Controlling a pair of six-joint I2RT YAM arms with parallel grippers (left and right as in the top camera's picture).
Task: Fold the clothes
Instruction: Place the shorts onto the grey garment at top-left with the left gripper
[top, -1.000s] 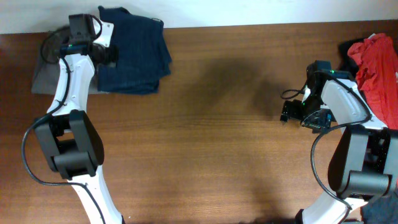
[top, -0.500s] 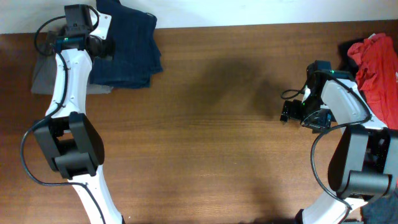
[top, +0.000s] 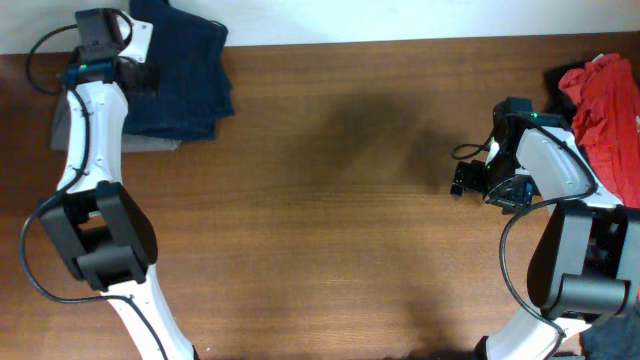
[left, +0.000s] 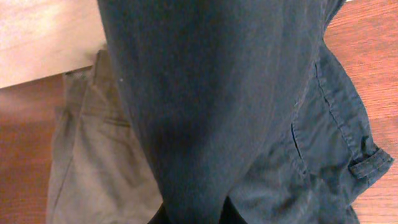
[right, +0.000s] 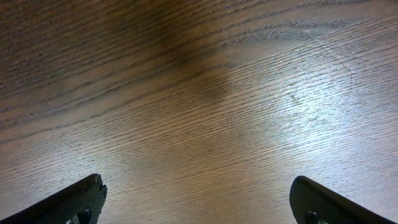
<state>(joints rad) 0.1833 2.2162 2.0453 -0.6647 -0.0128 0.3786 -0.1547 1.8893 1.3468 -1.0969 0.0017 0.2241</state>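
Note:
The folded dark navy-blue trousers (top: 185, 75) lie at the table's far left corner, partly over the grey-khaki trousers (top: 70, 125). My left gripper (top: 140, 78) is shut on a fold of the navy trousers (left: 211, 99); the cloth fills the left wrist view and hides the fingertips. The khaki trousers (left: 93, 155) lie beneath on the left there. My right gripper (top: 462, 182) is open and empty above bare wood (right: 199, 124) at the right. A red garment (top: 605, 95) lies at the right edge.
A black garment (top: 556, 80) sits beside the red one at the far right. The table's back edge (top: 400, 42) runs along the top, with a pale surface (left: 43, 37) beyond it.
My left gripper has dragged the navy trousers leftward and toward the back edge, further over the khaki trousers. The right arm has not moved.

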